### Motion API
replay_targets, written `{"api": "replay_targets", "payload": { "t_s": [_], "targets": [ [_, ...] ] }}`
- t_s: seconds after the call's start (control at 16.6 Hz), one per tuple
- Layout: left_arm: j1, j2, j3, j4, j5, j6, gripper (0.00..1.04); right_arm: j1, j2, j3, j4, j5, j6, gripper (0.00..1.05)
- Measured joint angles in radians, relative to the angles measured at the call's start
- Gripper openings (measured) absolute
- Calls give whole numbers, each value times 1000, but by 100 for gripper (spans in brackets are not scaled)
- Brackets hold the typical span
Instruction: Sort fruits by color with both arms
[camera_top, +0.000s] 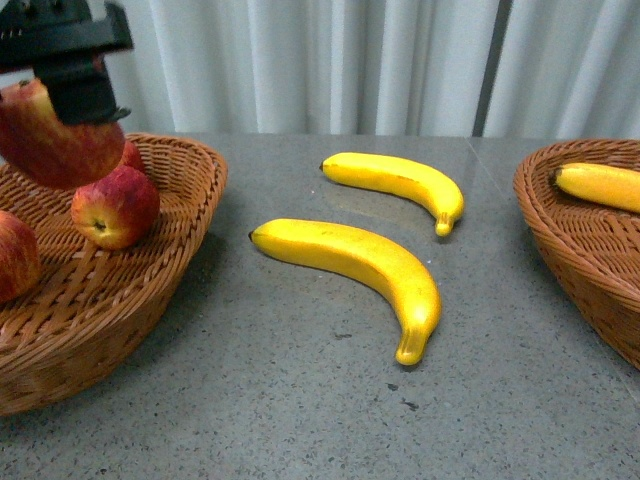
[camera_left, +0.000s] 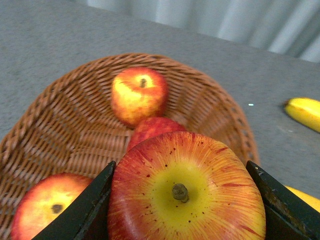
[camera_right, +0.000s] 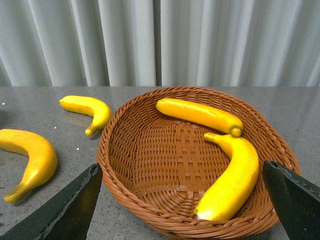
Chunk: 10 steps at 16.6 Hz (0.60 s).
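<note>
Hovering left hand (camera_top: 72, 98), gripping apple (camera_top: 55, 140), above basket (camera_top: 195, 175)

The black left gripper (camera_top: 72, 95) is cut off by the top edge of the front view. It covers the top of the big red and yellow apple (camera_left: 186, 192) squeezed between its fingers (camera_left: 82, 215). In the left wrist view, the edge cuts off that apple and both fingers. Just behind the fingers, a dark red apple (camera_left: 156, 127) is mostly hidden by the held one. One finger partly covers another yellow-red apple (camera_left: 42, 202). Past the other finger, a yellow banana (camera_left: 305, 112) runs off the edge. The black right gripper (camera_right: 181, 170) shows only the tips of its own fingers (camera_right: 70, 210), far apart.
</note>
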<state>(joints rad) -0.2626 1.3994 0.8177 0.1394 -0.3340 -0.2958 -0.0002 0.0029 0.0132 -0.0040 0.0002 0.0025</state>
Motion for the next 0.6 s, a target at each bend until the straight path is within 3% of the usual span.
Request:
{"api": "replay_targets", "payload": {
  "t_s": [0.18, 0.24, 0.36, 0.6],
  "targets": [
    [14, -8, -73, -26, -1, -21, 67, 0, 0, 0, -1, 0, 0, 98],
    [-44, -65, -100, -74, -83, -40, 81, 0, 0, 0, 1, 1, 0, 98],
    [-144, -132, -109, -72, -119, -51, 100, 0, 0, 0, 2, -3, 0, 98],
    [-189, -172, -128, -45, -158, -60, 98, 0, 1, 0, -1, 0, 0, 98]
  ]
}}
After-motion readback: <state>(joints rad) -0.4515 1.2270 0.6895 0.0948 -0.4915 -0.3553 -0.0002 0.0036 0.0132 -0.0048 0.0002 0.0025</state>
